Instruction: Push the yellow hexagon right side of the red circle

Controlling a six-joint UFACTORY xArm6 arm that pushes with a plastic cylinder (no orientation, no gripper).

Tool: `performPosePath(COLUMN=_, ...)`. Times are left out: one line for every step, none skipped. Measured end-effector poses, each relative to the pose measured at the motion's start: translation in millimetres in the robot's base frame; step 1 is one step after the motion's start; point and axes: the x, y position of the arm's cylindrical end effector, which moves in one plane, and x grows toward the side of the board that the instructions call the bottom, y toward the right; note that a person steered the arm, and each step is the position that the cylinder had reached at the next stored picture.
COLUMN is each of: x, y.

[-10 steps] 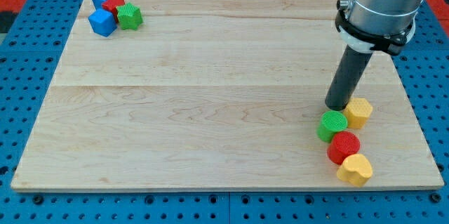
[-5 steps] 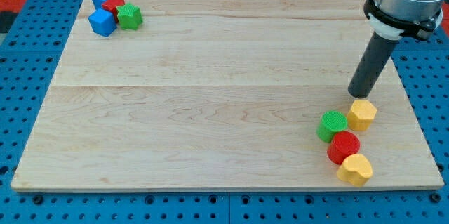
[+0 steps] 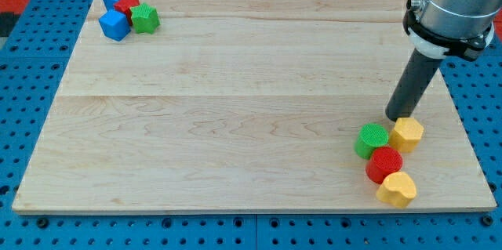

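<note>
Resting at the view's lower right, the yellow hexagon is seen just up-right of the red circle, beside the green block, touched from above-left by my tip, which carries no jaws.

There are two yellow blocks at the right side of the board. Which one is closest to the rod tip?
The yellow hexagon, the upper one, right of the green block. My tip sits at its upper-left edge. The other yellow block lies lower, below the red circle.
</note>
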Motion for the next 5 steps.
performPosePath(x=8, y=0)
performPosePath(x=16, y=0)
performPosePath(x=25, y=0)
performPosePath(x=31, y=0)
performPosePath(x=31, y=0)
